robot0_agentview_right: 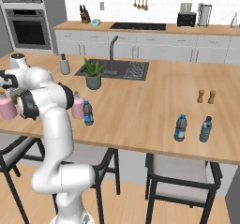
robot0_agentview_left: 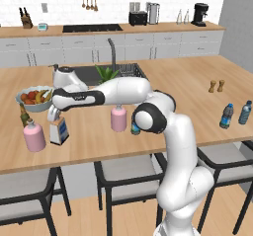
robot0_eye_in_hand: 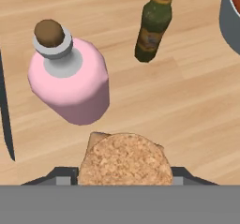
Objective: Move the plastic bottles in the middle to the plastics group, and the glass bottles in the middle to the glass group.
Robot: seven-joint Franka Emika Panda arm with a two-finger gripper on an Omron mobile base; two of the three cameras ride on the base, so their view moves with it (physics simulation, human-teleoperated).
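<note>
- The stout bottle [robot0_eye_in_hand: 70, 85] is pink, with a pale grey collar and a brown stopper
- The thin bottle [robot0_eye_in_hand: 152, 28] is dark olive green, with a tan and red label
- The cork [robot0_eye_in_hand: 124, 160] is speckled tan
- The flat bottle [robot0_agentview_left: 59, 130] is clear, with a blue-and-white label
- The three water bottles [robot0_agentview_right: 180, 128] are clear with blue caps
- The counter [robot0_agentview_left: 188, 82] is light wood grain
- The fruit bowl [robot0_agentview_left: 35, 99] is grey
</note>
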